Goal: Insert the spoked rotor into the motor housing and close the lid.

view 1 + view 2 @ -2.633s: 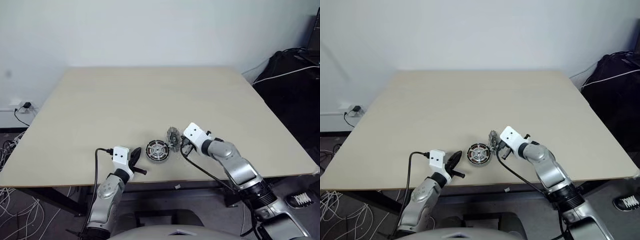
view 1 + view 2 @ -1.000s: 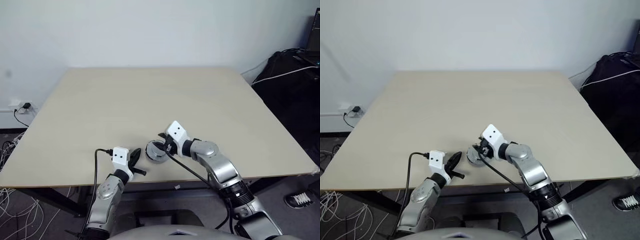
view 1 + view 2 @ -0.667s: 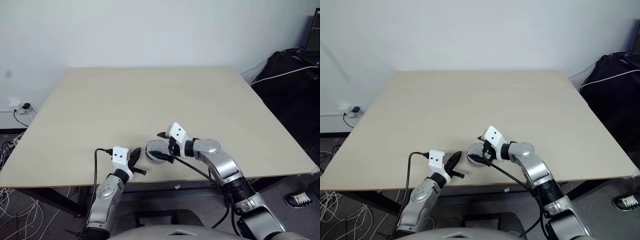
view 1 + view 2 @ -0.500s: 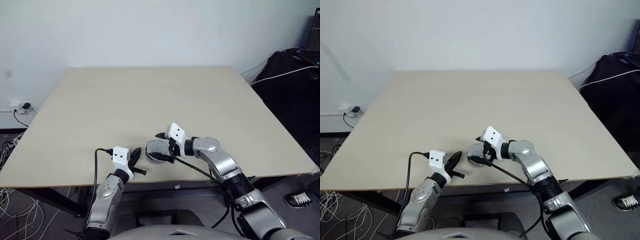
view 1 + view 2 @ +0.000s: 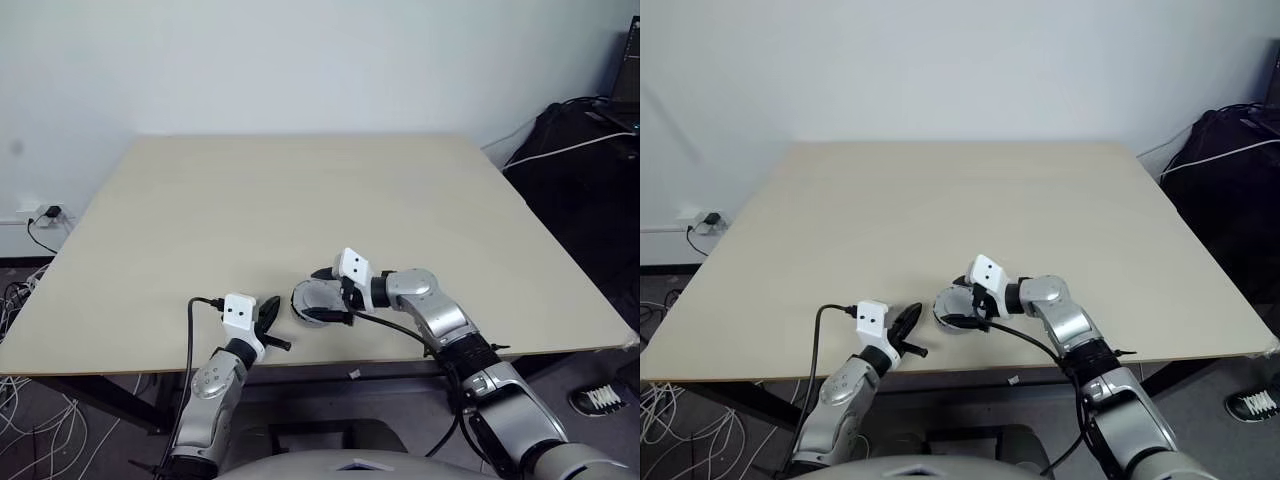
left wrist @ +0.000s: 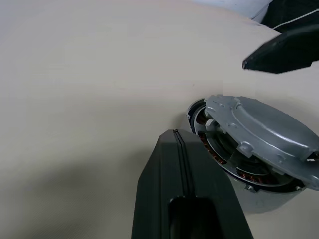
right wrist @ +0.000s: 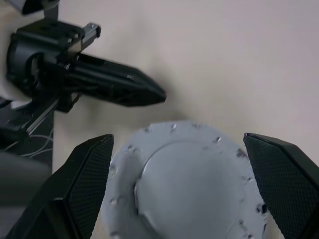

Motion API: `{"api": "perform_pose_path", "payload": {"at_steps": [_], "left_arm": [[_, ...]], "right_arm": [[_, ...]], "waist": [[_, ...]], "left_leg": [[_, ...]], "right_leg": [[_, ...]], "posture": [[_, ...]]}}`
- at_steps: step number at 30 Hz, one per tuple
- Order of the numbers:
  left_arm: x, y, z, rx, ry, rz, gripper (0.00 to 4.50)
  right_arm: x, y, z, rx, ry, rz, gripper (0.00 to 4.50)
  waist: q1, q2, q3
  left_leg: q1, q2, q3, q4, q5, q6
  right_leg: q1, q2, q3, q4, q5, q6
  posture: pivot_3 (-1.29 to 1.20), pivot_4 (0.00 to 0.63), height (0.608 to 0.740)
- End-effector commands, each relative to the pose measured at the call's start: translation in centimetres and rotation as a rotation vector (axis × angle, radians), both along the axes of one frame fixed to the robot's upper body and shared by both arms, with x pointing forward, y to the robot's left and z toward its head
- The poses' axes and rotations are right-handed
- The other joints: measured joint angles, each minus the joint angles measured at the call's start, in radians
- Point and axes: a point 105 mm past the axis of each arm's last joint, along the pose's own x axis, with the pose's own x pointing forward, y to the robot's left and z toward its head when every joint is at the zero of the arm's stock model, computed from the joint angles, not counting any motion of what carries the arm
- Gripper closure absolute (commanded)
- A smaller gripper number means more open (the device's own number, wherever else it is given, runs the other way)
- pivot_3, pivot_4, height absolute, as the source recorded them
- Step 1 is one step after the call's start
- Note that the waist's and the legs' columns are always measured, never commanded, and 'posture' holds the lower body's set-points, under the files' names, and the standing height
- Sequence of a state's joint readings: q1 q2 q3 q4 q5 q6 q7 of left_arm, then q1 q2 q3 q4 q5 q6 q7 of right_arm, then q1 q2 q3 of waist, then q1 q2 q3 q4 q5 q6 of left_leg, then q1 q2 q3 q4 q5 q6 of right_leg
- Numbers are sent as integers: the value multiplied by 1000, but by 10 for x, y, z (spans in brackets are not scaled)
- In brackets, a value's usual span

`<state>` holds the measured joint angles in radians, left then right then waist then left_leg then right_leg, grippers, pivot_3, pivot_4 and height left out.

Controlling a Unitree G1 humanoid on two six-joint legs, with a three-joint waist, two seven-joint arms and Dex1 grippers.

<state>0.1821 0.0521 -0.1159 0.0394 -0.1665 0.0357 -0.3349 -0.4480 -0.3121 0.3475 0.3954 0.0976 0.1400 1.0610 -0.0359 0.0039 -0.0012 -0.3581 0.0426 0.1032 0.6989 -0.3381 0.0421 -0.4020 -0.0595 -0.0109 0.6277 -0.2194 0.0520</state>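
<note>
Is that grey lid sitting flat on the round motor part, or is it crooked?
Crooked. The lid rests tilted on the motor housing: one edge is lifted, leaving a gap where the copper windings show.

The right tool point(image 7: 182, 194) has swung left over the motor housing point(image 6: 227, 162) and spread its fingers wide. The lid point(image 7: 184, 184), previously held upright in it, now lies tilted on the housing between its fingers.
</note>
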Motion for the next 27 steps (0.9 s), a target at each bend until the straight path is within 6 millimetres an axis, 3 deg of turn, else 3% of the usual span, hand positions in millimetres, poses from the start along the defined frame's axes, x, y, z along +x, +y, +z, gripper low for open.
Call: {"api": "perform_pose_path", "payload": {"at_steps": [1,21,24,26,27], "left_arm": [[5,2,16,1,-70,4,4500],[4,4,17,10,-87,6,4500],[4,3,17,8,-85,8,4500],[4,3,17,7,-85,9,4500],[4,3,17,6,-84,9,4500]], "right_arm": [[3,2,7,4,-9,32,19],[16,-1,-10,-29,64,-48,19],[16,-2,-10,-27,75,-52,547],[16,-2,-10,-25,77,-53,1162],[15,-2,-10,-21,77,-55,1208]], "waist": [[0,0,0],[-1,1,0],[0,1,0],[0,1,0],[0,1,0]], "left_leg": [[0,0,0,0,0,0],[0,0,1,0,0,0],[0,0,1,0,0,0],[0,0,1,0,0,0],[0,0,1,0,0,0]], "right_leg": [[0,0,0,0,0,0],[0,0,0,0,0,0],[0,0,0,0,0,0],[0,0,0,0,0,0],[0,0,0,0,0,0]], "posture": [[0,0,740],[0,0,740],[0,0,740],[0,0,740],[0,0,740]]}}
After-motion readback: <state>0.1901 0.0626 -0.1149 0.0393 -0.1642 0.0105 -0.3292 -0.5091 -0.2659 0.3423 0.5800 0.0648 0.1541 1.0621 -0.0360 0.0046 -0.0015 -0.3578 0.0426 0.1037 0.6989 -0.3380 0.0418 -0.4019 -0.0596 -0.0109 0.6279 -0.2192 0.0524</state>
